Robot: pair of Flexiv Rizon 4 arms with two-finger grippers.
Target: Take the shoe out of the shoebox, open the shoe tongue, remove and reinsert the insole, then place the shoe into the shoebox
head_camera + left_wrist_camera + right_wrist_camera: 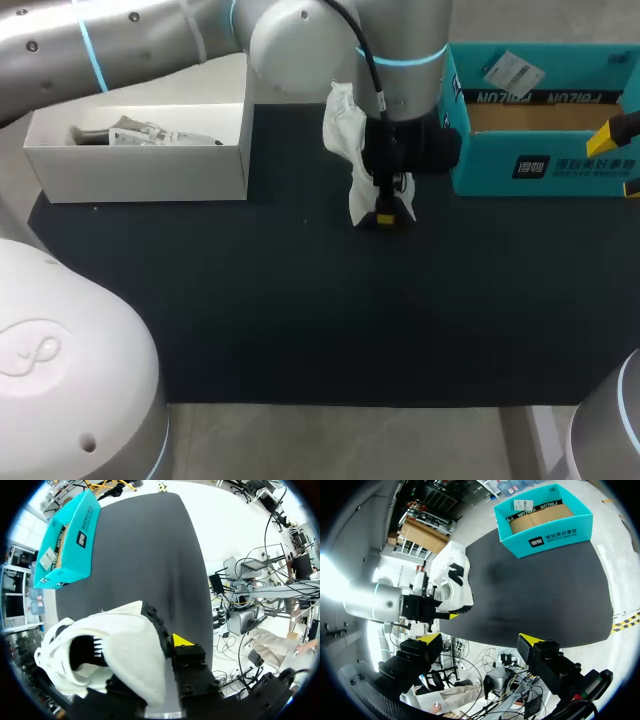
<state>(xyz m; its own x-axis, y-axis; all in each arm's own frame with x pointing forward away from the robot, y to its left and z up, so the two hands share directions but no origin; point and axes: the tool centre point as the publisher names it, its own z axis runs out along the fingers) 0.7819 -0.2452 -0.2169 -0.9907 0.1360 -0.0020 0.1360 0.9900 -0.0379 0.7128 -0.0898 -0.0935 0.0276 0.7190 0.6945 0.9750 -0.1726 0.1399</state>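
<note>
My left gripper (385, 215) is shut on a white shoe (345, 150) with black trim and holds it on end over the middle of the dark table mat. In the left wrist view the shoe (115, 655) fills the space between the fingers, its opening facing the camera; one yellow tip shows beside it and the other is hidden behind it. The right wrist view shows the shoe (452, 577) held upright off the mat. The teal shoebox (540, 150) stands open at the back right. My right gripper (479, 640) is wide open and holds nothing, near the box at the right edge.
A white open box (140, 155) with pale crumpled items inside stands at the back left. The dark mat (330, 320) covers the table, with its front edge near me. My left arm (150, 40) spans the back of the table.
</note>
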